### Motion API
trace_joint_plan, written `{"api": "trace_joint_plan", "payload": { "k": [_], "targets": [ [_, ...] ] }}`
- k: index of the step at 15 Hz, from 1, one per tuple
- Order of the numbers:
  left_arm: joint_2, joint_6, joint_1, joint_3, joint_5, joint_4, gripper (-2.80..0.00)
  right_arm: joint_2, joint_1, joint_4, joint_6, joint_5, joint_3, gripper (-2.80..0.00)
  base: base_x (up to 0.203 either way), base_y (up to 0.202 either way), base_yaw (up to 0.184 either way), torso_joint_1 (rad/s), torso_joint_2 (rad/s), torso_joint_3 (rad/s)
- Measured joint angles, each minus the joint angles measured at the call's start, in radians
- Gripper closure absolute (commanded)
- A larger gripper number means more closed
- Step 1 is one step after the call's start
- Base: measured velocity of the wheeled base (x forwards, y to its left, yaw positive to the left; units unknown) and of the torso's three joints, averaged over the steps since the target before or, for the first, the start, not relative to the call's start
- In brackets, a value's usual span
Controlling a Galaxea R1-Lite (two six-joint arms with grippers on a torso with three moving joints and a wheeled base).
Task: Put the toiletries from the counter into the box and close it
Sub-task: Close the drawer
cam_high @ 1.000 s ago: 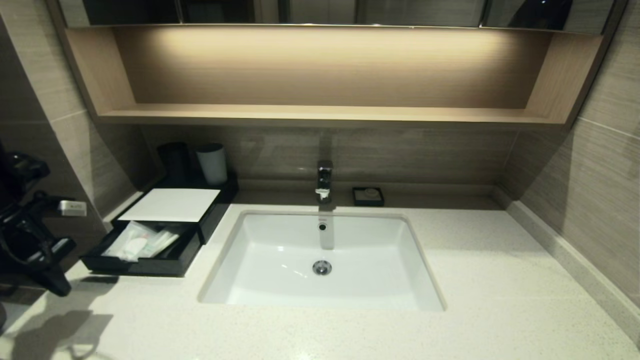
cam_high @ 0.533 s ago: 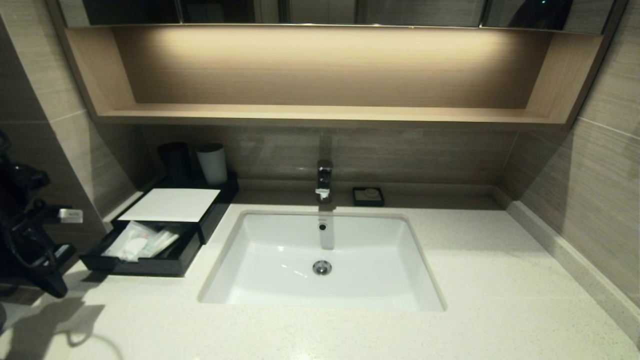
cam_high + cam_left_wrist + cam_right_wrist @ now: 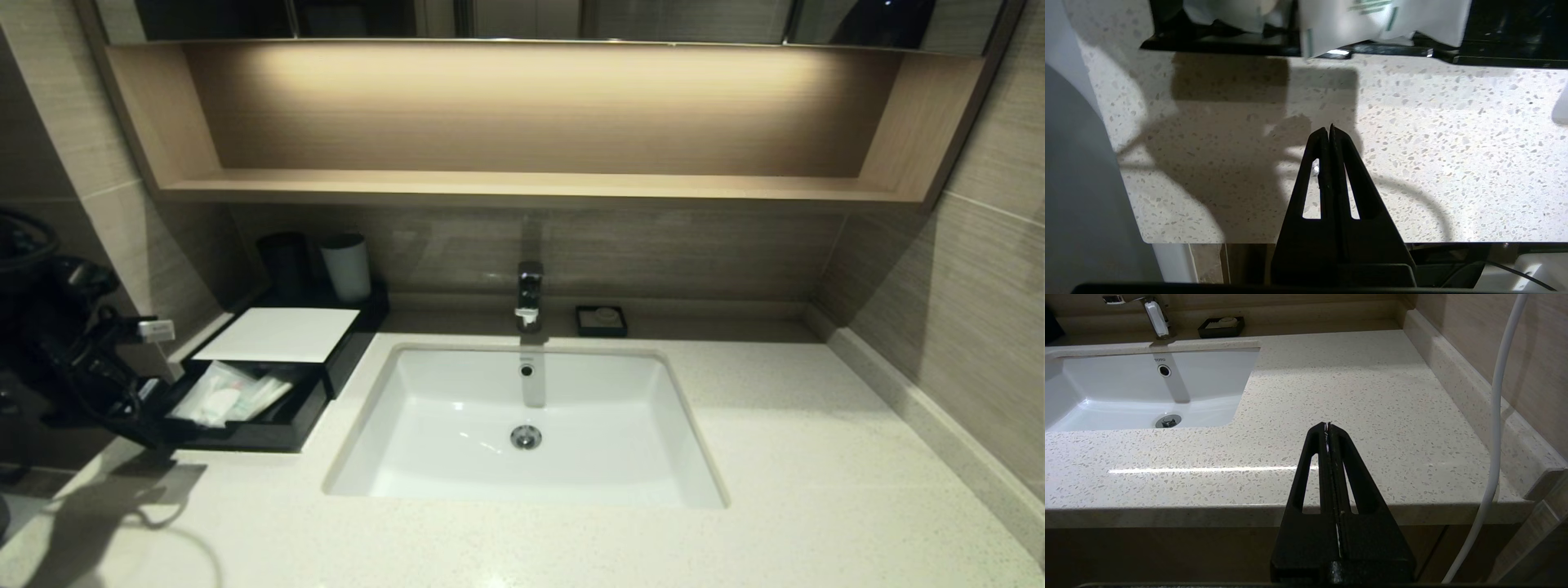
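Most done: white sachet toiletries [image 3: 229,394] lie inside the black rectangular drawer box [image 3: 237,433] on the speckled desk [image 3: 522,539].
Left: box open; closing pending.
Left end effector [image 3: 1329,130]: fingers together, empty, near the box front.
Right end effector [image 3: 1327,426]: together, parked.

Left hand [image 3: 151,437] moved in, now at box [image 3: 245,429] front corner

One black box [image 3: 245,429], partly open, one white lid panel [image 3: 277,335] on it. Several white toiletry packets [image 3: 229,396] inside, exact count unclear. Two cups: one black [image 3: 283,263], one white [image 3: 346,267]. One sink [image 3: 526,425], one faucet [image 3: 530,296], one soap dish [image 3: 601,320]. Two grippers: left [image 3: 1329,130], right [image 3: 1327,425].
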Motion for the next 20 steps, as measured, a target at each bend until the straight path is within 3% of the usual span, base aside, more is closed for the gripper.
{"api": "trace_joint_plan", "payload": {
  "k": [6,9,20],
  "targets": [
    [-0.028,-0.026,-0.069,0.000,0.003,-0.073,0.00,0.000,0.000,0.000,-0.001,0.000,0.000,0.00,0.000,0.000,0.000,0.000,0.00,0.000],
    [-0.007,-0.056,-0.074,-0.011,0.010,-0.147,0.00,0.000,0.000,0.000,-0.001,0.000,0.000,0.00,0.000,0.000,0.000,0.000,0.00,0.000],
    [0.103,-0.074,-0.054,-0.084,0.060,-0.148,0.00,0.000,0.000,0.000,0.000,0.000,0.000,0.00,0.000,0.000,0.000,0.000,0.00,0.000]
  ]
}}
